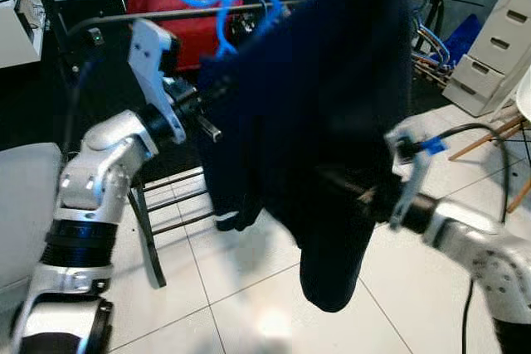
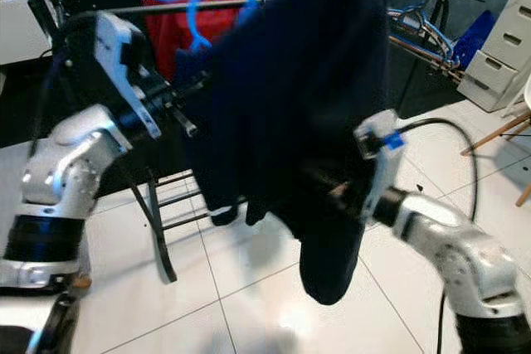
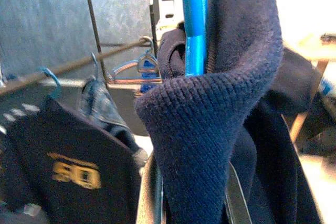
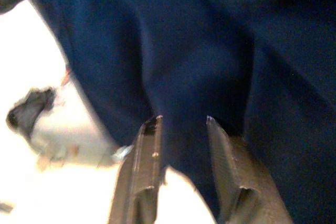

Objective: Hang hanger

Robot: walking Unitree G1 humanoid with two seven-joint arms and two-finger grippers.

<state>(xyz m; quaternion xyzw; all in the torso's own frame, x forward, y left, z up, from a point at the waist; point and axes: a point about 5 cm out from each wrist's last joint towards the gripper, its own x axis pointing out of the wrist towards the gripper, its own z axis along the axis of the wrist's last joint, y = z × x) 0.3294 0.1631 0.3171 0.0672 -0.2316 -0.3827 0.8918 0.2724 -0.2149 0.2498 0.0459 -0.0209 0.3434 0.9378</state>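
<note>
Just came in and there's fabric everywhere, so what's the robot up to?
The robot is holding a navy sweater on a blue hanger up at the dark rail of a clothes rack. Its left gripper clamps the sweater's shoulder around the hanger, and its right gripper is open beside the fabric lower down. The hook is near the rail, but I can't tell whether it has caught. A red garment hangs behind.

- A dark metal clothes rail [image 1: 166,14] runs across the scene, with a light blue plastic hanger [image 1: 236,6] held near it by the left gripper.
- A red garment with a yellow print [image 1: 187,6] hangs behind the rail.
- The rail's dark slatted frame [image 1: 153,221] stands on a white tiled floor [image 1: 249,288].
- White plastic drawers [image 1: 498,47] stand on the floor at far right.
</note>
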